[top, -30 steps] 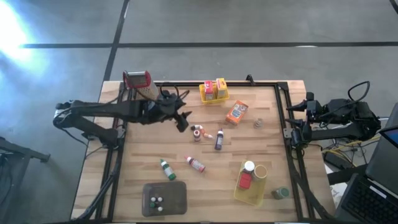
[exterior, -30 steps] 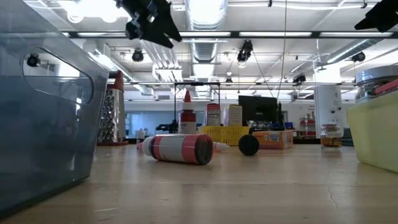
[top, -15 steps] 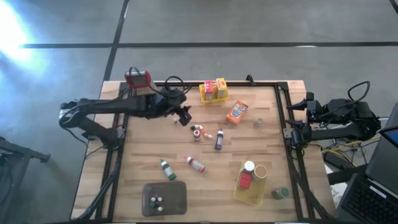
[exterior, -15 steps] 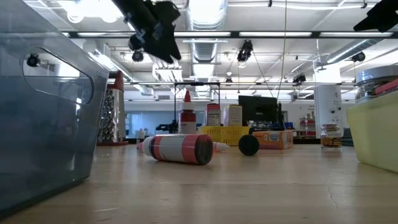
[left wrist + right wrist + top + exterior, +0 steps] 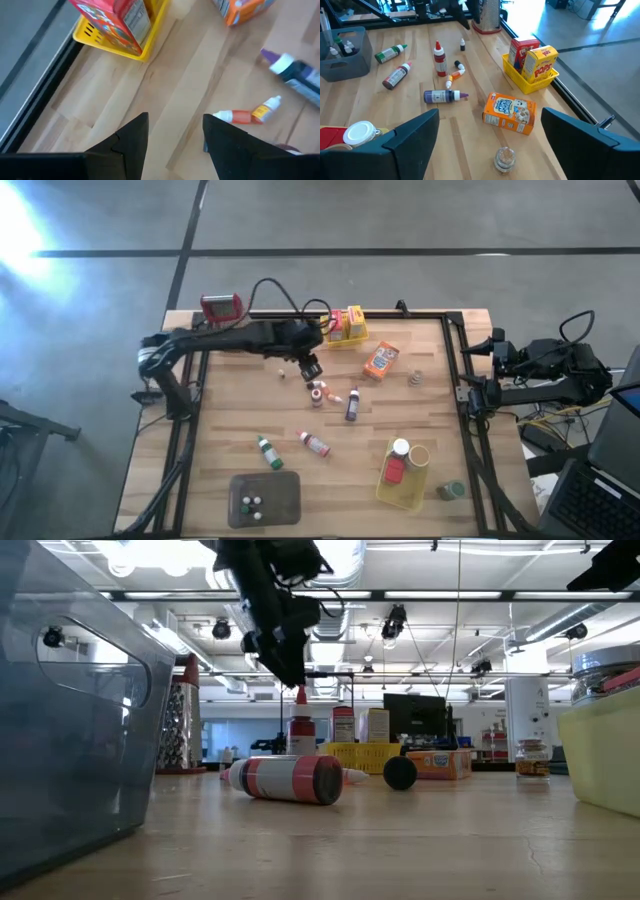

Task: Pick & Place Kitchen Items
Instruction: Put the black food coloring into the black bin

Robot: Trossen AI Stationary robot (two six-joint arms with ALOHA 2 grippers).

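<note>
left end effector (image 5: pixel 311 367) released, empty, above bare wood beside small bottles | right end effector (image 5: pixel 490 132) released, parked off bench (image 5: pixel 340 480)

table (image 5: pixel 330 470): pale matt wood planks | yellow basket (image 5: pixel 122 50): ribbed plastic | orange box (image 5: pixel 509 113): printed cardboard

Bright ceiling lights; window glare; foreground blurred.

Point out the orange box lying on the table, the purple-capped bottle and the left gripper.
orange box (image 5: pixel 381 361), high view, its top face.
purple-capped bottle (image 5: pixel 352 406), high view, its body.
left gripper (image 5: pixel 311 370), high view, between its fingertips.
</note>
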